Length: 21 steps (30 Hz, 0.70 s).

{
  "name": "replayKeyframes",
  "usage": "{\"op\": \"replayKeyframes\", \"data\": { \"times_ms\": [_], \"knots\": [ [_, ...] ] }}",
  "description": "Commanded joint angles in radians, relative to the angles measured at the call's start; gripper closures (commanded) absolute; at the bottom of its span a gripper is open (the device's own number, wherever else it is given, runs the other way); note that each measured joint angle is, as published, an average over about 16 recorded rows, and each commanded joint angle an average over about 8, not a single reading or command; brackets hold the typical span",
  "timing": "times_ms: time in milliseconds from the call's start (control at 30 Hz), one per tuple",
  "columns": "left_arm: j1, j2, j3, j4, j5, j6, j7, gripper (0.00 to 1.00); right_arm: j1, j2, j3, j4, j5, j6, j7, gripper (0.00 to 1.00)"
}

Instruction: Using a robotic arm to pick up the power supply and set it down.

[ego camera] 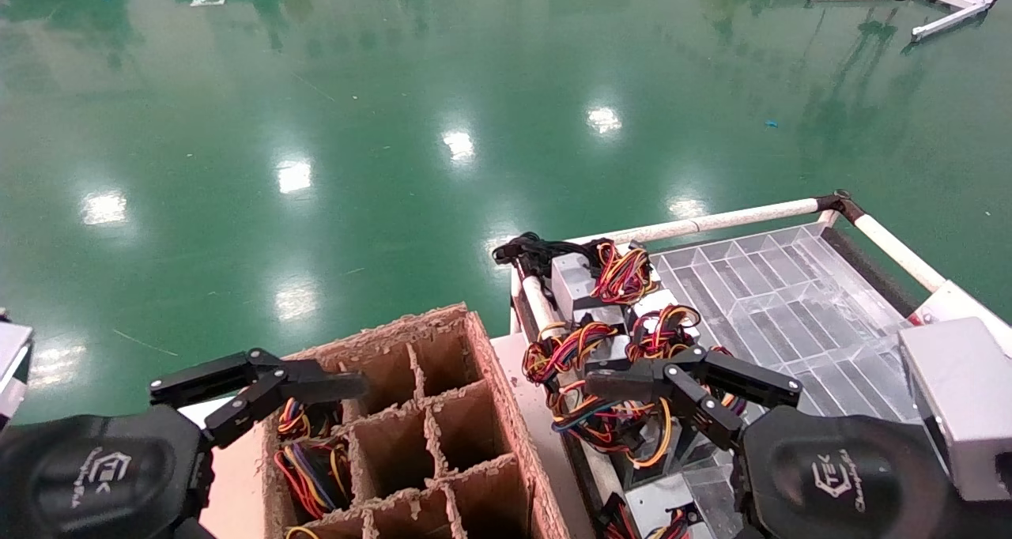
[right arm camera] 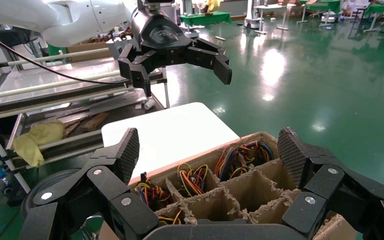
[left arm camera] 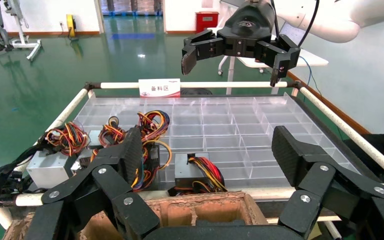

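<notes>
Hovering above the wired units along the tray's left edge, the right gripper (ego camera: 632, 381) spreads its fingers wide and holds nothing. A power supply (ego camera: 601, 349) sits just below and beyond its fingertips, untouched, among several alike on the clear divided tray (ego camera: 791, 302). The left gripper (ego camera: 261, 385), also spread wide and empty, hangs over the cardboard box (ego camera: 443, 436), whose left cells hold wire bundles.

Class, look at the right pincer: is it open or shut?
Open: the right pincer hangs over the power supplies, fingers spread, nothing between them.
</notes>
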Motion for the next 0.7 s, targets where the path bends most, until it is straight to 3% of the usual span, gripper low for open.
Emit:
{"op": "replayKeyframes", "data": {
  "times_ms": [33,700],
  "knots": [
    [0.0,0.0,0.0,0.0,0.0,0.0,0.0,1.0,0.0,0.0,0.0,0.0,0.0,0.0,0.0,0.0],
    [0.0,0.0,0.0,0.0,0.0,0.0,0.0,1.0,0.0,0.0,0.0,0.0,0.0,0.0,0.0,0.0]
  ]
}}
